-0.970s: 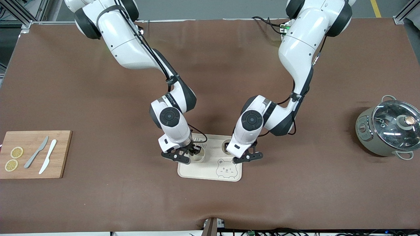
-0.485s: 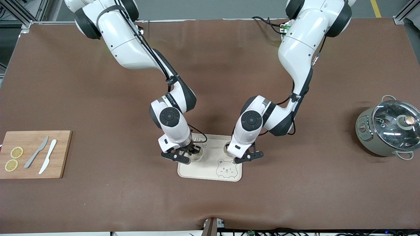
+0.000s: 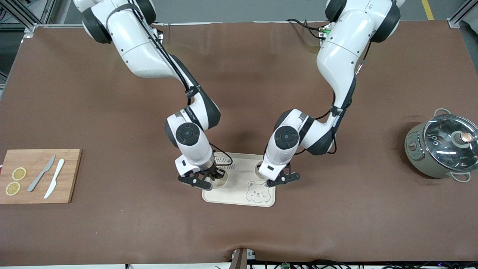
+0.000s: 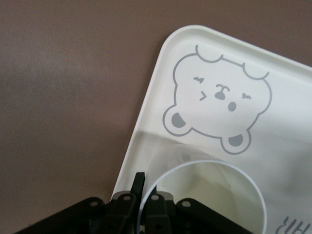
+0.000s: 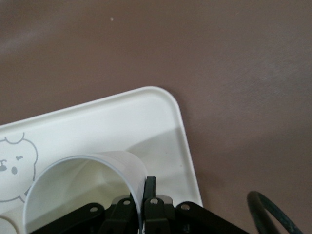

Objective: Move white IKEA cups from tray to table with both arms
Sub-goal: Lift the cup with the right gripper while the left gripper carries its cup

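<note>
Two cups: both on the tray (image 3: 239,194), each with an arm's fingers pinched on its rim.
Left gripper (image 3: 269,178): fingers clamped on the wall of the cup (image 3: 258,169) at the tray's end toward the left arm; a second ago they stood apart around that rim.
Right gripper (image 3: 209,178): fingers clamped on the other cup (image 3: 221,179), as before; this arm has since shifted slightly toward its own end of the surface (image 3: 336,224), and its cup is still on the tray.
Meaning: both grasps look made, so the lift-off seems to be starting, the right arm ahead of the left.
Wrist views: each shows a thin white rim caught between dark fingers (image 4: 138,187) and (image 5: 149,190).
Writing: grey bear face (image 4: 219,109) printed on the tray; lettering beside the right gripper is half hidden, with "BEAR" partly readable.
Elsewhere: cutting board (image 3: 67,175) and pot (image 3: 440,149), well apart from the tray.
</note>
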